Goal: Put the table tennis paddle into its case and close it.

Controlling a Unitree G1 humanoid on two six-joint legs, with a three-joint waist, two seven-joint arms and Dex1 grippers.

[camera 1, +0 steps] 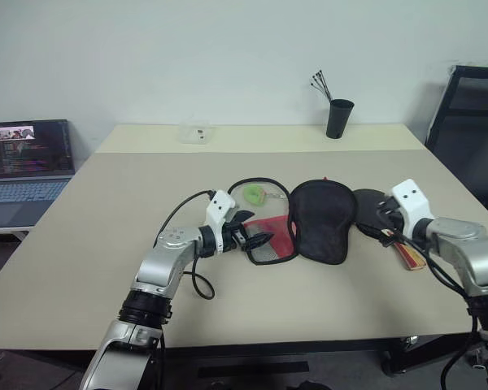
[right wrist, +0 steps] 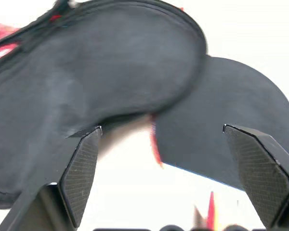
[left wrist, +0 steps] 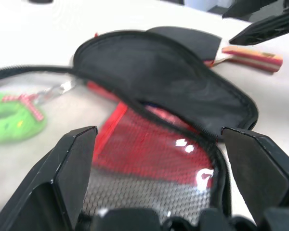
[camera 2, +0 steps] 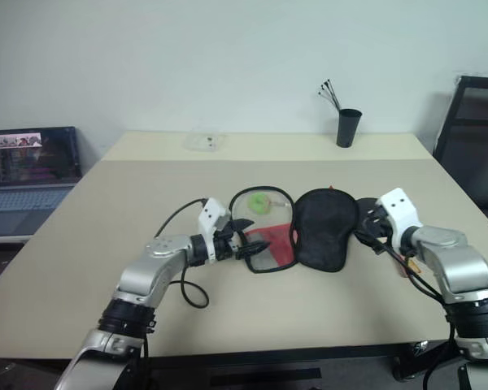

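The paddle (camera 1: 372,203) lies on the table just ahead of the spread, empty right claw (camera 1: 385,216).

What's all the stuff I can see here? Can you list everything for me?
Case: one, black with red mesh part, unzipped, mid-table.
Paddle: one, black face, red and yellow handle, beside the case's right, partly under it.
Green tag: one, by the case's zip rim.
Cup: one, black, holding thin sticks, far side of the table.
Clear box: one, far side of the table.
Laptop: one, open, left of the table.
Chair: one, black, right.
Table: one, beige.
Left gripper: open, at the case's mesh.
Right gripper: open, over the paddle.
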